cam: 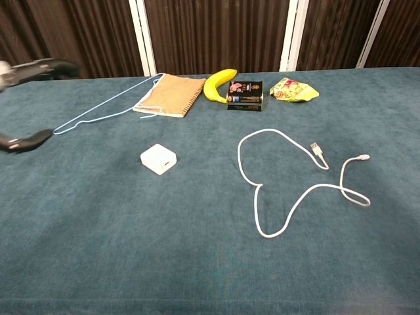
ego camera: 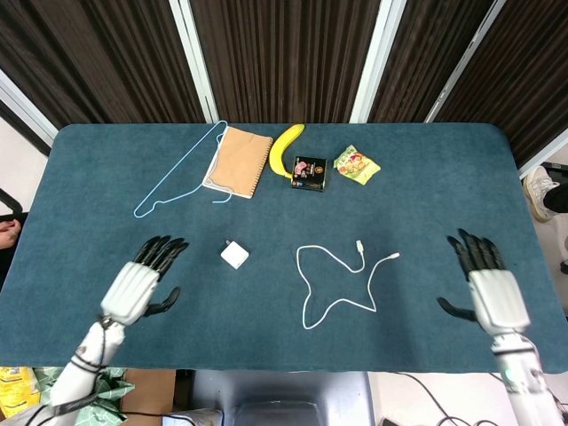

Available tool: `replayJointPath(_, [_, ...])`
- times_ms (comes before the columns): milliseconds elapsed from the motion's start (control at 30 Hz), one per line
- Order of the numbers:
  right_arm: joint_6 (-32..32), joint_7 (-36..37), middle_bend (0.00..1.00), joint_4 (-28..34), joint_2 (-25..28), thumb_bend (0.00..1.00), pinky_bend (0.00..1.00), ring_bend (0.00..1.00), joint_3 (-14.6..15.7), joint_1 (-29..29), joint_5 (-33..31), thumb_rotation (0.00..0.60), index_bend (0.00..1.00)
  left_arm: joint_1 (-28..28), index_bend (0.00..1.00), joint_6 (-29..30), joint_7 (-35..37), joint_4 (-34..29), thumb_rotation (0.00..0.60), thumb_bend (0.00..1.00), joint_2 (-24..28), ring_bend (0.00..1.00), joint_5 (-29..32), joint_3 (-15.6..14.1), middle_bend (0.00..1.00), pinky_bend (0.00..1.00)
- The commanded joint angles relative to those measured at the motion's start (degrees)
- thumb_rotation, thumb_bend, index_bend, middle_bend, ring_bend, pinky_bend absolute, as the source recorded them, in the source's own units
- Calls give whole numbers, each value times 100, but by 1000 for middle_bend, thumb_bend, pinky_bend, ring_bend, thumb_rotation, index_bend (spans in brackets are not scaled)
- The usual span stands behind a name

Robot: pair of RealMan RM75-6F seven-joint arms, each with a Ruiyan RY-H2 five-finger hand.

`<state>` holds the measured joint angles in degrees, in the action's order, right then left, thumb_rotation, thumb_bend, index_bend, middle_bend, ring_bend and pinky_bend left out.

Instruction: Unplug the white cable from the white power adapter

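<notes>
The white power adapter (ego camera: 234,256) (cam: 159,159) lies alone on the blue table, with nothing plugged into it. To its right the white cable (ego camera: 330,284) (cam: 293,185) lies in a loose loop, both plug ends free, the larger pointing to the far side and the smaller right. My left hand (ego camera: 139,282) hovers open, fingers spread, well left of the adapter; in the chest view only its blurred fingertips (cam: 34,67) show at the left edge. My right hand (ego camera: 489,285) is open with fingers spread, far right of the cable, and outside the chest view.
Along the far side lie a light blue wire hanger (ego camera: 177,173), a brown spiral notebook (ego camera: 238,161), a banana (ego camera: 284,146), a small black box (ego camera: 309,172) and a yellow-green snack packet (ego camera: 357,164). Dark curtains stand behind the table (ego camera: 89,222).
</notes>
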<state>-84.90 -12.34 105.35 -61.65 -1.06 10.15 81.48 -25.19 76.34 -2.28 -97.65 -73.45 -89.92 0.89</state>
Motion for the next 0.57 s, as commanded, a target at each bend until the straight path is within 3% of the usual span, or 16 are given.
replayJointPath(33, [-802, 249, 0, -525, -130, 268, 0, 0, 411, -724, 442, 600, 0, 763, 21, 959, 1111, 636, 600, 443, 430, 0, -869, -775, 5, 14])
replayJointPath(133, [-1159, 661, 0, -835, -168, 246, 0, 0, 510, -1035, 602, 600, 0, 1133, 12, 1381, 1666, 1257, 600, 442, 469, 0, -1023, -1037, 0, 0])
replayJointPath(267, [-1587, 795, 0, -1018, -170, 234, 0, 0, 490, -1240, 953, 600, 0, 1174, 30, 1343, 2372, 1654, 600, 437, 756, 0, -1122, -1219, 0, 0])
replayJointPath(567, [-1308, 1023, 0, -998, 21, 234, 0, 0, 438, -1265, 898, 600, 0, 1306, 9, 1372, 2316, 1737, 600, 430, 701, 0, -863, -975, 0, 0])
